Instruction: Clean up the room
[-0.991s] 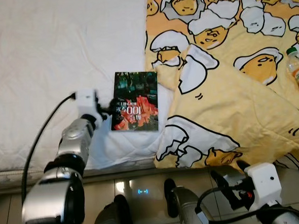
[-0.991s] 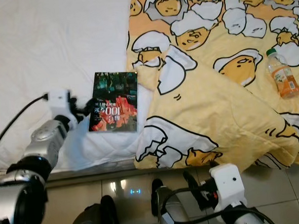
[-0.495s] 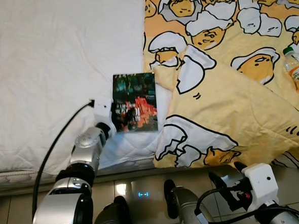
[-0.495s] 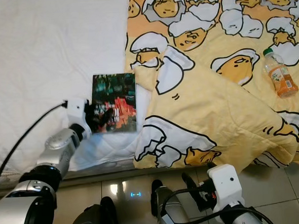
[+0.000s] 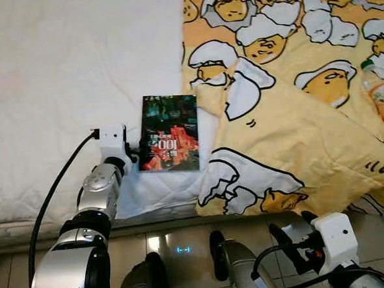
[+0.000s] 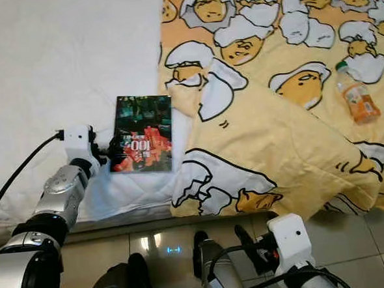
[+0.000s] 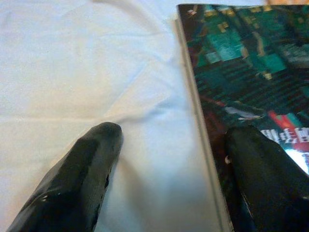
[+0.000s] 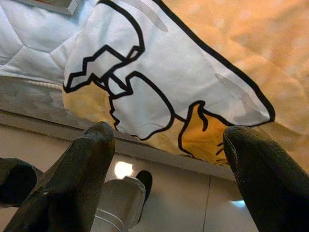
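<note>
Here we see the book (image 5: 170, 133) flat on the white sheet (image 5: 64, 80), long axis running away from us, beside the yellow blanket (image 5: 294, 111). Our left gripper (image 7: 164, 159) is spread across its left edge, one finger (image 7: 263, 179) on the cover.

To your left of the book (image 5: 170, 133) the white mattress (image 5: 70, 73) lies bare, so a gripper can slide in there; the left gripper (image 7: 169, 159) already straddles the book's near-left edge, fingers spread; on the book's right the yellow duvet (image 5: 295, 124) bunches up just beside it and blocks that side; the bottle (image 5: 381, 96) lies well apart on the duvet, with open cloth around it.
</note>
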You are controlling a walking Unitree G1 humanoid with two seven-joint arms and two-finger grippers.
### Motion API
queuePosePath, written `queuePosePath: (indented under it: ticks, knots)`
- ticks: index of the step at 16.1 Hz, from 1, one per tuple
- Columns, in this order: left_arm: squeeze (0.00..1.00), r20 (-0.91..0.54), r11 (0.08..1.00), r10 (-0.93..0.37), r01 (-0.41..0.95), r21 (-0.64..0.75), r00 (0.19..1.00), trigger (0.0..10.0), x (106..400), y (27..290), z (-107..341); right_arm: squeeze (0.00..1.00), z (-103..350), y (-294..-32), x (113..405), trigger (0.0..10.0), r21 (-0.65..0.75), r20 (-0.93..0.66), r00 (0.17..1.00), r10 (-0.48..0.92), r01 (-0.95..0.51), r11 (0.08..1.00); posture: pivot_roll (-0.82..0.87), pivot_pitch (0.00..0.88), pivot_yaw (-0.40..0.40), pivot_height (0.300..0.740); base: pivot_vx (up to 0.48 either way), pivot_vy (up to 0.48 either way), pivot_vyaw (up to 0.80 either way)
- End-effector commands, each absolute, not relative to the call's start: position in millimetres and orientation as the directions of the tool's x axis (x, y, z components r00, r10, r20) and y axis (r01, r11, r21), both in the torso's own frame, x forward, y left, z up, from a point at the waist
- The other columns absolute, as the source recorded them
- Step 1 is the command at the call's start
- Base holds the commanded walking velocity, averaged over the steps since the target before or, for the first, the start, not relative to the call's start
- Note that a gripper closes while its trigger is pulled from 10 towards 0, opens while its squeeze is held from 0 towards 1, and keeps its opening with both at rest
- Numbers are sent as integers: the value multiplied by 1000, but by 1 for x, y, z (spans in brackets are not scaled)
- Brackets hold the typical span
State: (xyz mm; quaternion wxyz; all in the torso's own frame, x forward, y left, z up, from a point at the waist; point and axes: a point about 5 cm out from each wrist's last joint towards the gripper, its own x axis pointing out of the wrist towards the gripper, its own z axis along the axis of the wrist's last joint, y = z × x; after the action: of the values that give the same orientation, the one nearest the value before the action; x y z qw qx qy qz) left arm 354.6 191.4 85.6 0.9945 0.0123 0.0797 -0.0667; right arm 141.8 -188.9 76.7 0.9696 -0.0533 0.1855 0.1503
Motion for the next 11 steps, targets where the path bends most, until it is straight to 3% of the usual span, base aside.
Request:
queuePosePath:
  ticks: [1,6,11]
  knots:
    - [0,-207,993,-114,117,2,972,10000,347,193,72,27,74,-191,139,10000,-42,-394,878,273,-314,948,-375,294,-65,740,0,0,0]
    - [0,-172,971,-210,184,-156,963,10000,349,179,74,27,84,-176,141,10000,57,-360,825,436,-447,893,-376,299,-70,740,0,0,0]
    - [0,-203,947,-304,273,-167,931,10000,348,165,70,27,78,-173,134,10000,74,-390,799,458,-468,880,-375,301,-72,740,0,0,0]
